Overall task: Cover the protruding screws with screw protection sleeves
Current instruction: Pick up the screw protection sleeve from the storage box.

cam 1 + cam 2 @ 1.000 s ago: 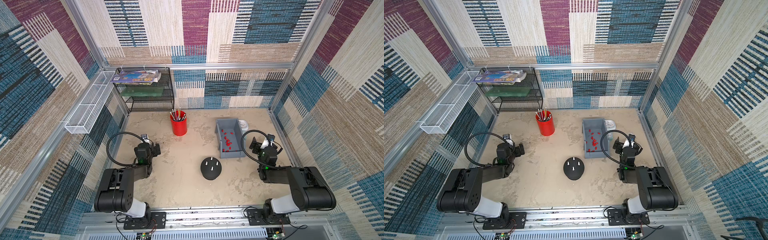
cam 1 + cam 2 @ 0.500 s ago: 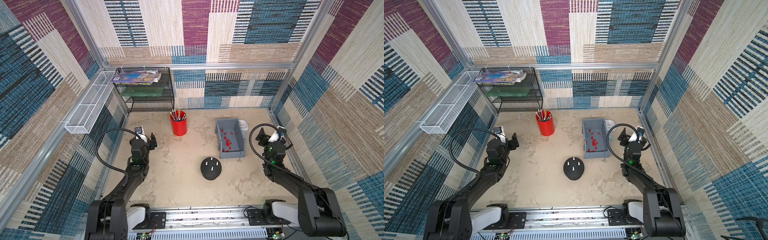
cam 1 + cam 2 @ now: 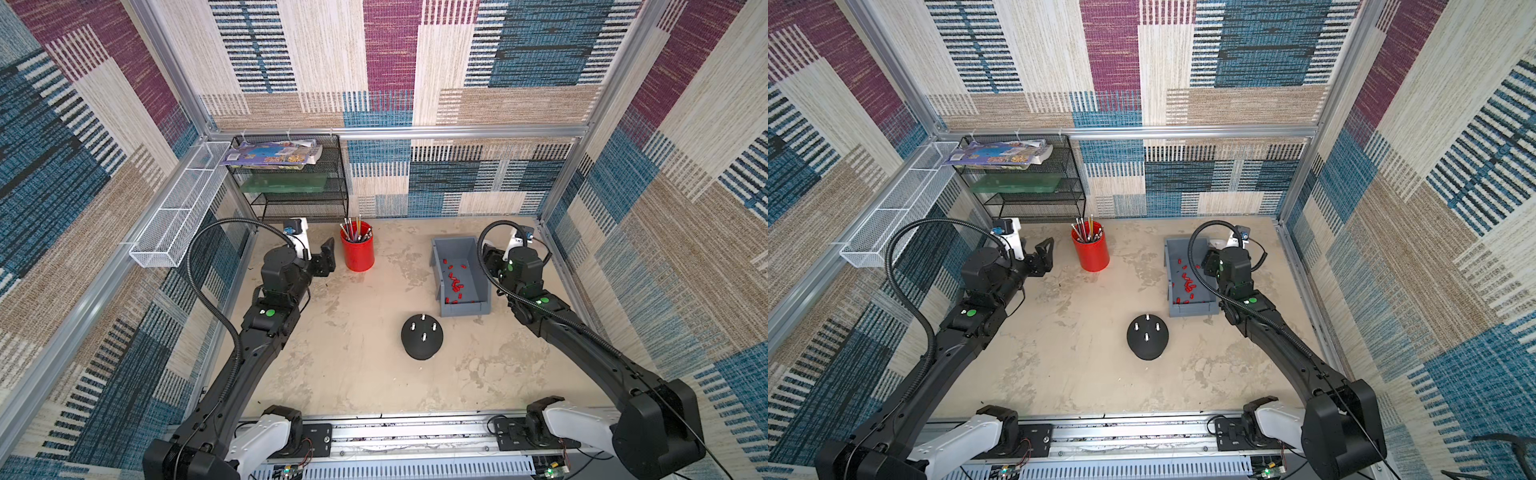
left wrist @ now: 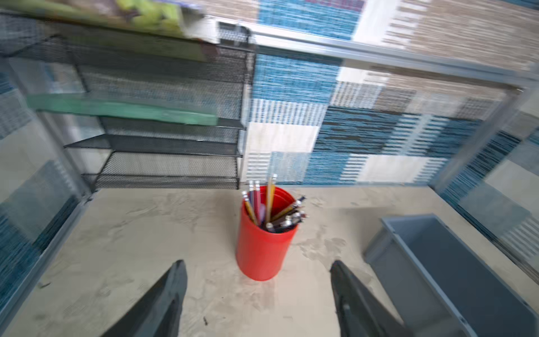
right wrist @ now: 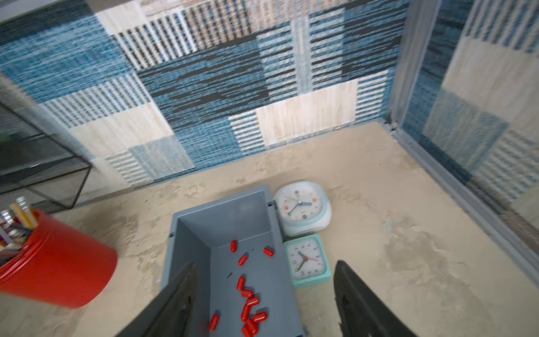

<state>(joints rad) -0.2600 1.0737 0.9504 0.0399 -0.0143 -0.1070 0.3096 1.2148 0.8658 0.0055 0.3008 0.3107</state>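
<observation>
Black jaws of the right gripper (image 5: 264, 265) stand apart, empty, at the grey bin (image 5: 189, 233) where screw protection sleeves (image 5: 248, 303) lie loose; the left gripper (image 4: 256, 262) gapes too. Protruding screws (image 3: 424, 328) on the black dome (image 3: 420, 351) stand bare, nearby. First pick-up seems underway: next, lower and pinch one sleeve.
</observation>
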